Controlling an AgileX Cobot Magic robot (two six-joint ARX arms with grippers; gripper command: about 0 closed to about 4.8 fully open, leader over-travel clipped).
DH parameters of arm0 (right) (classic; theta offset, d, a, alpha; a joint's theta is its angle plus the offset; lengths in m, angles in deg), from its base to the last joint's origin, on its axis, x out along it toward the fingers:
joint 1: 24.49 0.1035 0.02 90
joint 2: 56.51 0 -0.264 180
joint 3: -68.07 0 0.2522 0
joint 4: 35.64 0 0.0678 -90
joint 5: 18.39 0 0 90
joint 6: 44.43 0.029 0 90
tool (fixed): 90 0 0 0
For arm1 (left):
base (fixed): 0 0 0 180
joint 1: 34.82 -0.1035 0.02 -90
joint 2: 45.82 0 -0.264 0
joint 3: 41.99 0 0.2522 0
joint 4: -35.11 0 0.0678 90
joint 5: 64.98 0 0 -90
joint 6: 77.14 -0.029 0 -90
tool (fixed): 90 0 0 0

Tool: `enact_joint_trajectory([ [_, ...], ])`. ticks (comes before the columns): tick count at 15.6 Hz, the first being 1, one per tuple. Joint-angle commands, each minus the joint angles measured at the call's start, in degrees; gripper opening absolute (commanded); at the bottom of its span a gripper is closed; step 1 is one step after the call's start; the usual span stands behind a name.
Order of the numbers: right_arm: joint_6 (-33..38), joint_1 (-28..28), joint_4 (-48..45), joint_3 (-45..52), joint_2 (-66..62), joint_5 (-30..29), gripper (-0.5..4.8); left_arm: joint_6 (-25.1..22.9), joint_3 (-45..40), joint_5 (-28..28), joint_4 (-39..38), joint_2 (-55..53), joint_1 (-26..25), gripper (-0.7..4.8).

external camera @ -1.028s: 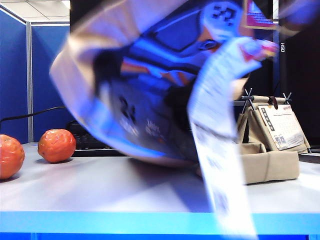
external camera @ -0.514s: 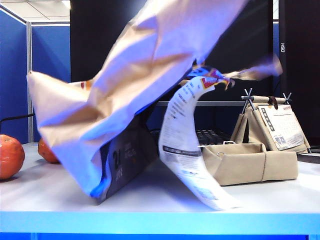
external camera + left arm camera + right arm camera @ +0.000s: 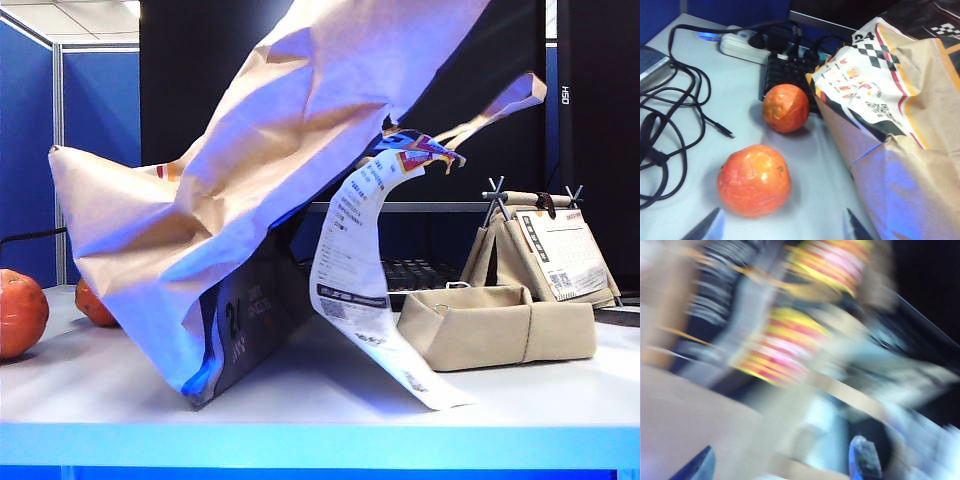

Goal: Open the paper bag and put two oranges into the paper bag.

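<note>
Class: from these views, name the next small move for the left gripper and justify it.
Probably lower the left gripper over the nearer orange: its jaws stand open just short of it, holding nothing. The paper bag leans crumpled beside both oranges; whether its mouth is open is unclear.

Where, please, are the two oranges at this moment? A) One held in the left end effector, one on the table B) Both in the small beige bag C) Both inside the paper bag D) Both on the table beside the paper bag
D: the left wrist view shows both oranges resting on the table beside the paper bag, ahead of the open, empty left end effector.
</note>
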Motion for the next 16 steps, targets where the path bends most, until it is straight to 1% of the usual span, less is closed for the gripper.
enact_joint_trajectory([
  [1, 4.0, 0.39, 0.61, -0.46, 3.78, 10.82, 3.42, -0.96, 0.24, -2.49, 1.29, -0.11, 0.26, 3.1],
  [2, 4.46, 0.37, -0.63, -0.46, 5.77, 10.71, 3.41, -1.22, 0.26, -4.0, 2.16, -0.11, 0.24, 3.12],
  [3, 4.59, 0.31, -1.2, -0.46, 8.17, 10.82, 3.4, -1.86, 0.26, -6.1, 2.56, -0.13, 0.24, 3.27],
  [4, 4.59, 0.31, -1.05, -0.46, 10.43, 10.88, 3.34, -1.86, 0.26, -8.68, 2.23, -0.39, 0.24, 3.64],
  [6, 4.72, 0.31, 1.64, -0.46, 17.94, 12.76, 3.34, -1.86, 0.15, -8.7, 2.03, -3.56, 0.24, 4.77],
  [7, 5.09, 0.28, 2.32, -0.35, 20.68, 13.05, 3.34, -1.84, 0.17, -8.26, 3.85, -6.32, 0.24, 4.79],
  [8, 5.95, 0.33, 2.27, -0.42, 24.33, 12.74, 3.34, -1.86, 0.2, -6.8, 7.28, -9.53, 0.24, 4.79],
  [9, 6.03, 0.33, 2.25, -0.44, 28.92, 12.7, 3.33, -1.79, 0.7, -6.01, 12.57, -14.25, 0.26, 4.79],
  [10, 6.34, 0.33, 2.25, -0.42, 31.04, 12.68, 3.33, -1.79, 1.31, -4.9, 15.45, -17.64, 0.24, 4.79],
  [11, 6.54, 0.28, 2.27, -0.35, 33.81, 11.1, 3.33, -1.88, 2.91, -4.0, 17.57, -23.04, 0.24, 4.79],
  [12, 7.17, 0.28, 2.29, 0.09, 35.41, 8.61, 3.33, -2.43, 4.66, -3.98, 17.77, -27.85, 0.26, 4.79],
  [13, 9.33, 0.22, 2.32, 1.22, 36.96, 6.6, 3.33, -3.61, 6.14, -4.02, 17.77, -32.28, 0.26, 4.79],
  [14, 12.96, -0.15, 2.32, 5.27, 39.67, 5.14, 3.32, -4.66, 8.5, -4.15, 17.84, -39.89, 0.24, 4.79],
  [16, 14.05, -3.5, 2.34, 14.38, 43.39, 5.03, 3.0, -4.83, 10.95, -4.26, 17.94, -47.78, 0.24, 4.79],
])
